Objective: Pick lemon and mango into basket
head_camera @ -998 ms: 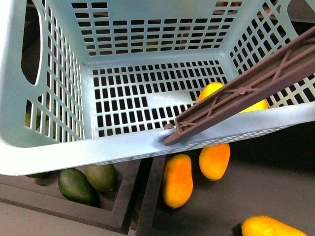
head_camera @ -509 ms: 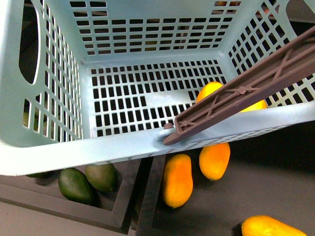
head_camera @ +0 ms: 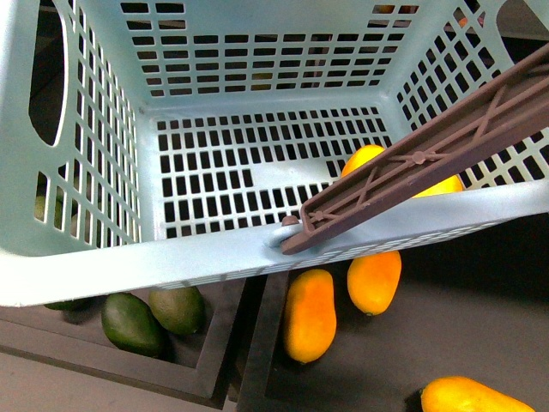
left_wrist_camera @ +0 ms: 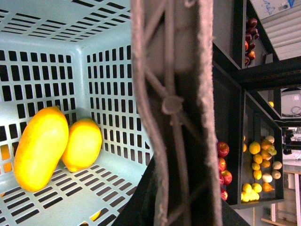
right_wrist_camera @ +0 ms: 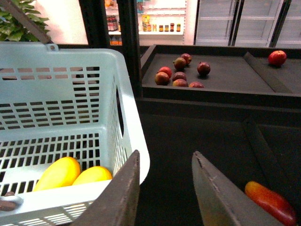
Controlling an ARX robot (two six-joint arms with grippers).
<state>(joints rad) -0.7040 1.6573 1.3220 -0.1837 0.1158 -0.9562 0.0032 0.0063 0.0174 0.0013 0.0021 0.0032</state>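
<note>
The pale aqua basket (head_camera: 214, 257) fills the front view, with its brown handle (head_camera: 429, 159) slanting across the right. In the left wrist view the longer mango (left_wrist_camera: 40, 148) and the rounder lemon (left_wrist_camera: 82, 143) lie side by side on the basket floor. My left gripper (left_wrist_camera: 176, 207) is shut on the basket's handle (left_wrist_camera: 174, 108), which hides its jaws. My right gripper (right_wrist_camera: 165, 154) is open and empty just outside the basket's wall (right_wrist_camera: 122, 108). The right wrist view also shows the mango (right_wrist_camera: 59, 173) and lemon (right_wrist_camera: 91, 175) inside.
Below the basket, loose orange mangoes (head_camera: 309, 313) (head_camera: 374, 279) (head_camera: 467, 395) lie on a dark shelf, and avocados (head_camera: 133, 324) lie in a bin at the left. Red apples (right_wrist_camera: 181, 70) sit in a far bin. A red-orange fruit (right_wrist_camera: 270, 200) lies near my right gripper.
The basket and its handle have shifted very slightly. The fruit inside and below it has not moved.
</note>
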